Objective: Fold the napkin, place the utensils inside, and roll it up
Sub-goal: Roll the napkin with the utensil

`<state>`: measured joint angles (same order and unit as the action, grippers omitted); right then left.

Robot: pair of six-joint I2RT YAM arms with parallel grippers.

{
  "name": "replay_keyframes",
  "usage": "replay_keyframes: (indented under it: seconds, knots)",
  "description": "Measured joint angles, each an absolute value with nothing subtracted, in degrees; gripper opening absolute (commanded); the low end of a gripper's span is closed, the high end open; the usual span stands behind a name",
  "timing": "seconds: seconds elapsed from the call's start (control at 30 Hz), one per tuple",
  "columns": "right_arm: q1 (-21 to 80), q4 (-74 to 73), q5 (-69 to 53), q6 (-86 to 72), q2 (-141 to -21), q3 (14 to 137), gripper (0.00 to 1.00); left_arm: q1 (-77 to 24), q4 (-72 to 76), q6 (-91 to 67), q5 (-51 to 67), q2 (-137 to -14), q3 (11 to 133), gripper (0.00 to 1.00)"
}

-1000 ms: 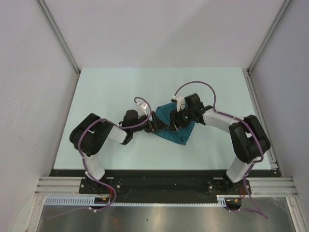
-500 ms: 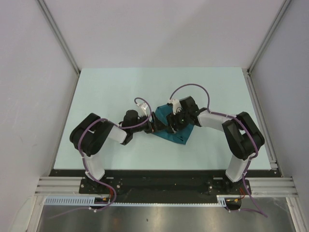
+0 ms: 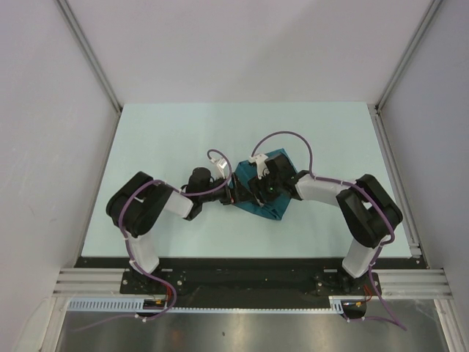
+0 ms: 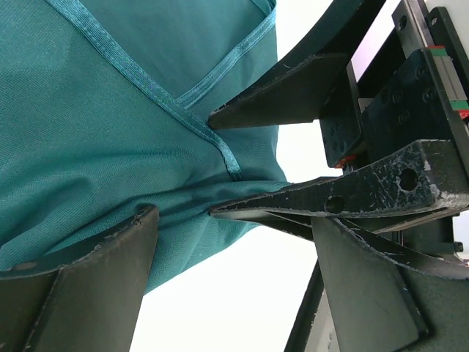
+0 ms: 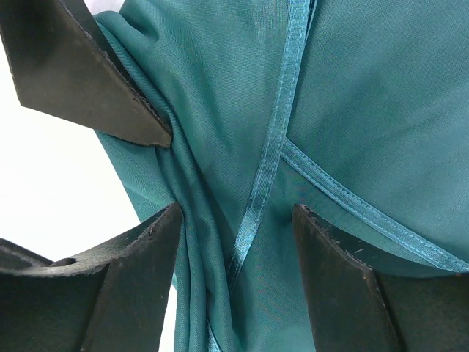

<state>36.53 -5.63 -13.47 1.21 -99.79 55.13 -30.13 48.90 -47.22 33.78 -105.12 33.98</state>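
- Napkin [image 3: 279, 157]: dark teal cloth, lying creased on the pale table [image 3: 161, 139] at mid-table. Only the right wrist is over it.
- Left gripper [image 3: 238, 192]: at the napkin's left edge, jaws spread wide and clamped on nothing. In the left wrist view the cloth [image 4: 110, 132] fills the upper left. Its edge runs down into the gap of the left gripper [image 4: 234, 220].
- Right gripper [image 3: 256, 192]: over the middle of the napkin, just beside the left gripper. Jaws are apart, no pinch on the fabric. In the right wrist view, two hem seams of the cloth [image 5: 352, 110] cross in the gap of the right gripper [image 5: 238, 209]. A bunched fold lies by its left finger [image 5: 124, 286].
- One dark finger [image 5: 80, 73] of the left gripper shows at the upper left of the right wrist view, touching the bunched cloth.
- Change versus one second ago: the right wrist has moved left, toward the left gripper, and its elbow has drawn inward.
- The far right corner of the napkin is now uncovered, where the right wrist stood before.
- The left arm has barely shifted.
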Motion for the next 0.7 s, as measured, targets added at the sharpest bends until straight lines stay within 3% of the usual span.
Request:
replay_keyframes:
  seconds: [0.7]
  knots:
    - [36.71,-5.37,-13.85,-2.0,-98.59,53.67,0.66,-30.15,49.1,-47.0,35.31,-105.12,33.98,0.9]
